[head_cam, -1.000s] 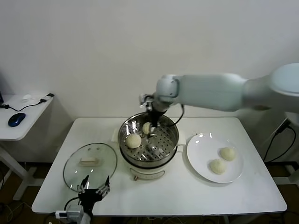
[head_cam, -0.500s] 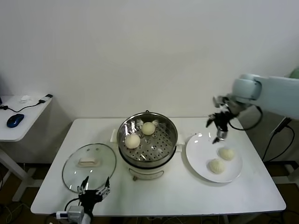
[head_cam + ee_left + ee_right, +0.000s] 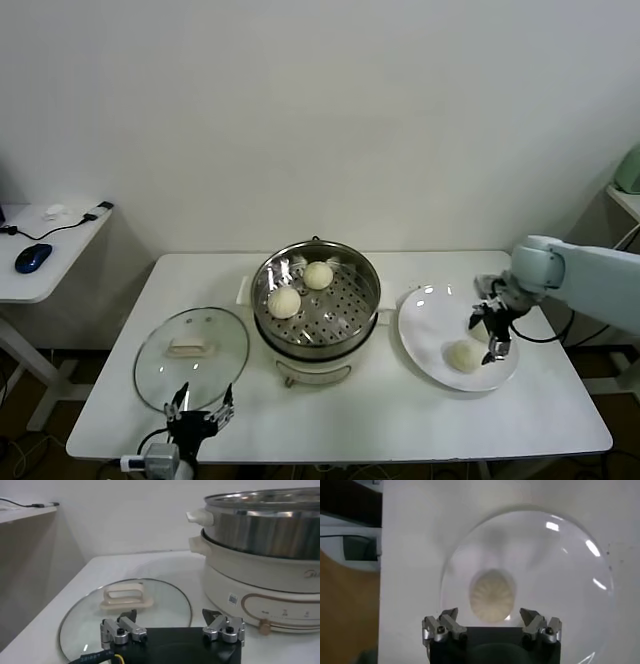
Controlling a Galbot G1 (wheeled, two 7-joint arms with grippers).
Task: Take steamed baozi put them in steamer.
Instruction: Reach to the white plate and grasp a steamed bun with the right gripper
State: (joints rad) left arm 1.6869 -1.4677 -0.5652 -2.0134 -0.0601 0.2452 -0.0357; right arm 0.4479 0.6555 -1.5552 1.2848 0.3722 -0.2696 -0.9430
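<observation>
Your steamer (image 3: 316,305) sits mid-table holding two baozi (image 3: 284,301); the plate (image 3: 424,345) just beside it carries the others. Your right gripper (image 3: 492,327) hangs spread wide over one plate bun (image 3: 492,594), touching nothing. Your left gripper (image 3: 171,630) waits agape near the lid (image 3: 125,611).

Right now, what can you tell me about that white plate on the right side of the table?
The white plate is round, flat, glossy and smooth, with light glinting off its surface. It lies level on the white table, just right of the steamer and apart from it. One baozi is plainly visible on it; a second lies directly under the right gripper, which hovers open above the plate's far side. The rest of the plate is bare.
</observation>
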